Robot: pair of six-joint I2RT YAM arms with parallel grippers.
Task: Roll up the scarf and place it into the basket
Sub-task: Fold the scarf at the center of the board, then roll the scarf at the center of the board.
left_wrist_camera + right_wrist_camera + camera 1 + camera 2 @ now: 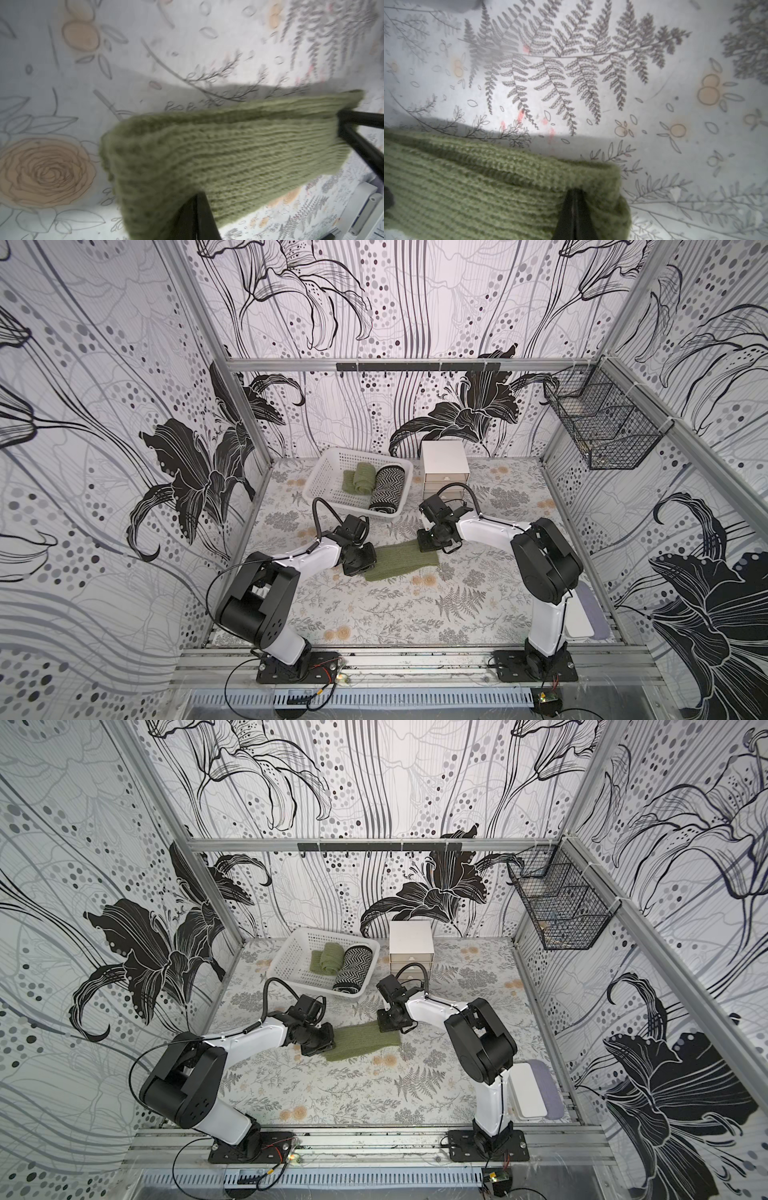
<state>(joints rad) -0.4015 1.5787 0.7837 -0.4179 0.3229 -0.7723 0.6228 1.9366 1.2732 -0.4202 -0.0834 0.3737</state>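
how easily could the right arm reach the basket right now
Probably yes: the basket lies just beyond the right pincer, with only bare table between them. But that pincer is shut on the scarf at its end, so it would drag it along unless it lets go.

White drawer unit (445, 466); wire basket (623, 452), contents unclear.

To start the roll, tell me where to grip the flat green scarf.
Grip a short end's edge, coming down from above: the scarf lies flat and long on the table, so only edges lift. The left gripper and right gripper each pinch one end.
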